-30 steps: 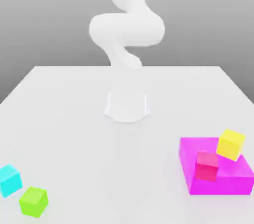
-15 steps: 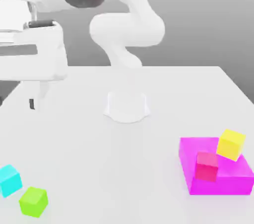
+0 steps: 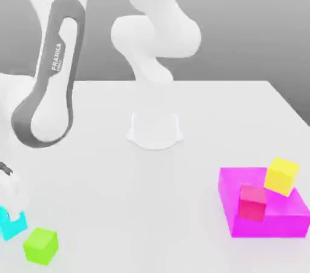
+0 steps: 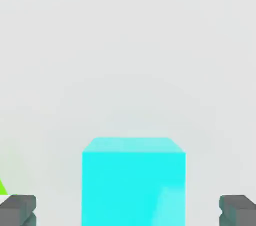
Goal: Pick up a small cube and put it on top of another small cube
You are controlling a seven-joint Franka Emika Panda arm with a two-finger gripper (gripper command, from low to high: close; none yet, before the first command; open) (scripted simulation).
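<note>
Gripper (image 4: 128,211) fingers stand apart in the hand view, a cyan cube (image 4: 133,185) between them and untouched; an off-center descent could knock it askew, and closing too high could let it slip. Near one finger shows the corner of a green cube (image 4: 2,188), which a sideways drift might nudge. The exterior view places the cyan cube on the white table (image 3: 151,205) at the exterior view's left, beside the green one, a likely base for the stack. At right, red (image 3: 252,203) and yellow (image 3: 282,175) cubes appear perched on a magenta block (image 3: 269,226), perhaps solid, not clearly a container.
</note>
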